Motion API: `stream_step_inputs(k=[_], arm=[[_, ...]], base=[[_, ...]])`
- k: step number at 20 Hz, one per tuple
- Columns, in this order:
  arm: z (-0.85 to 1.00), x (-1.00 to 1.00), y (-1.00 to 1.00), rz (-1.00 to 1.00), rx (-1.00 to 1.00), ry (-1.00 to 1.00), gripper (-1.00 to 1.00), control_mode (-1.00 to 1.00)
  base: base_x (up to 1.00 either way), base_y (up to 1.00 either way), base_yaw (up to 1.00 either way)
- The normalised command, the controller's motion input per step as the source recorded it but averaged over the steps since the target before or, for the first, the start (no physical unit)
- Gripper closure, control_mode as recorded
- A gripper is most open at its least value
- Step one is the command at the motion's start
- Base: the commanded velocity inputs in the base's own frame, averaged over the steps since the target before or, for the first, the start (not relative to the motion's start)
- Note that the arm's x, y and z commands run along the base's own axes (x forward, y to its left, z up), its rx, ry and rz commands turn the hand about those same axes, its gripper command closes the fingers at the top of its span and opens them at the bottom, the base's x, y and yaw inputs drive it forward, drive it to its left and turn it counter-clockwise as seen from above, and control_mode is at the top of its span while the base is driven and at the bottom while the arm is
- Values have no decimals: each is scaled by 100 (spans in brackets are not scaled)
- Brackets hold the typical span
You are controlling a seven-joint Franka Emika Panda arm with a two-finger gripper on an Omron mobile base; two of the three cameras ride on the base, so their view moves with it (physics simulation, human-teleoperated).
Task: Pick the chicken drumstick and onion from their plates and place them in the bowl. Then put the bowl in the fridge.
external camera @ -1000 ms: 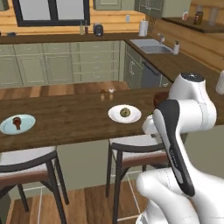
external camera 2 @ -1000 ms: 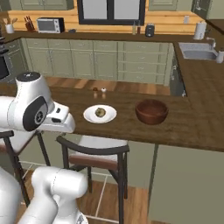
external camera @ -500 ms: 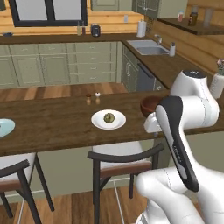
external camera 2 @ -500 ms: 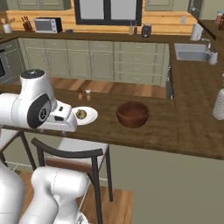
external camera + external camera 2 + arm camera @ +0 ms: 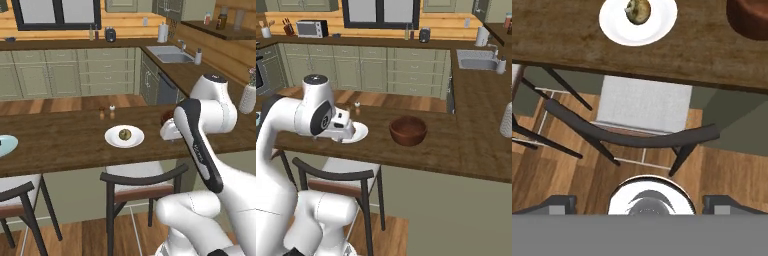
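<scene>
The onion [image 5: 637, 11] on its white plate [image 5: 612, 25] lies well beyond the wide-open, empty gripper [image 5: 642, 202].

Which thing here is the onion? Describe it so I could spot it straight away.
Look at the long dark wooden counter with a chair tucked under it. On it sits a white plate, left of the reddish-brown bowl. The onion is the small yellowish-tan ball in the plate's middle, the only thing on it; the two little shakers stand behind it.

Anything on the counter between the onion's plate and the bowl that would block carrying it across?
Nothing visible does. The onion sits on the white plate, and the counter between it and the bowl is bare wood. Salt and pepper shakers stand behind the plate, off that path.
</scene>
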Motion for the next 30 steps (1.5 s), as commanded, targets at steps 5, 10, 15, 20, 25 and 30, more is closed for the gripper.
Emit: stream_step_inputs(k=[5, 10, 15, 20, 25, 30], arm=[[-2, 100, 39, 0, 0, 4, -100, -100], [-26, 100, 36, 1, 0, 2, -100, -100], [-66, 100, 30, 2, 0, 0, -100, -100], [-58, 92, 5, 0, 0, 0, -100, -100], [-28, 93, 10, 0, 0, 3, -100, -100], [-27, 63, 24, 0, 0, 1, -100, -100]], base=[[0, 0, 0], [0, 0, 0], [0, 0, 0], [0, 0, 0], [0, 0, 0], [0, 0, 0]])
